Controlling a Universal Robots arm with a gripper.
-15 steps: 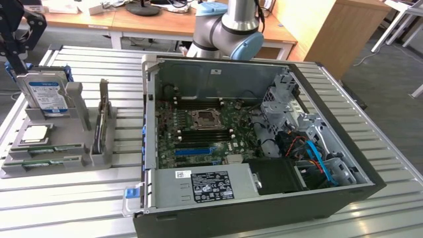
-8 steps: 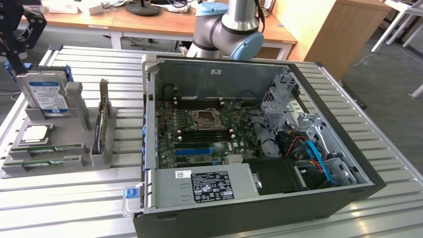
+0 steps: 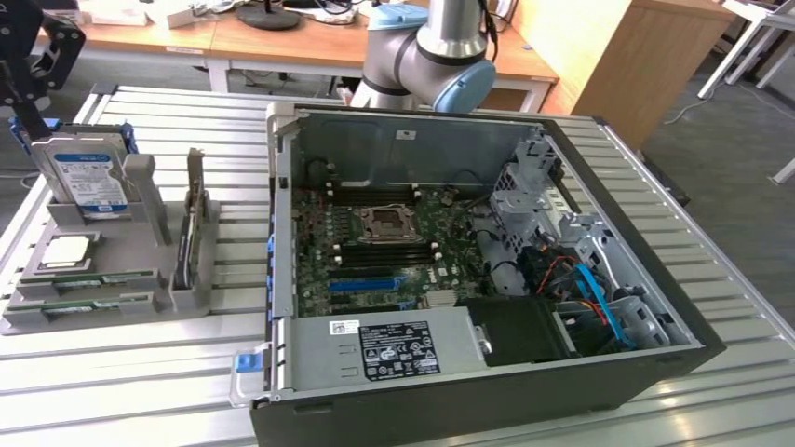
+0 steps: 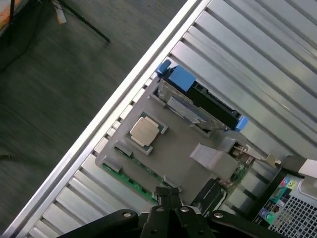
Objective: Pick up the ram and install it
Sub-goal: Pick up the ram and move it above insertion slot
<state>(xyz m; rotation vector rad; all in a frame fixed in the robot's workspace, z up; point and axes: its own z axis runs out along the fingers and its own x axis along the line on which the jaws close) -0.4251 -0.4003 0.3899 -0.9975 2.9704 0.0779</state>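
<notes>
1. The gripper [image 4: 169,191] hangs over a grey holder [image 3: 125,312], its fingers [image 4: 162,197] pressed together and holding nothing.
2. The ram [image 3: 74,304], a thin green stick, lies flat in a groove along the holder's near edge, at the exterior view's left of the open case [image 3: 646,354]. In the wrist view the same green strip [image 4: 124,176] runs along the holder's rim, close to the fingertips, though how high they stand above it cannot be told.
3. The holder sits on a slatted metal table [image 3: 137,391], just beside the case and apart from it.
4. A hard drive [image 3: 87,182] with blue tabs stands upright at the holder's far end. A CPU [image 3: 69,251] lies flat in a square recess between the drive and the ram.
5. A card [image 3: 193,228] stands on edge in the holder, on the side nearest the case.
6. The case lies on its side, open to the camera. Its motherboard [image 3: 435,237] faces up, with long black slots [image 3: 372,251] on either side of the processor socket [image 3: 385,222] and a blue slot [image 3: 367,280] nearer the camera.
7. A power supply [image 3: 385,349] with a black label fills the case's near corner.
8. The arm [image 3: 435,51], grey with pale blue caps, rises behind the case at the table's far edge.
</notes>
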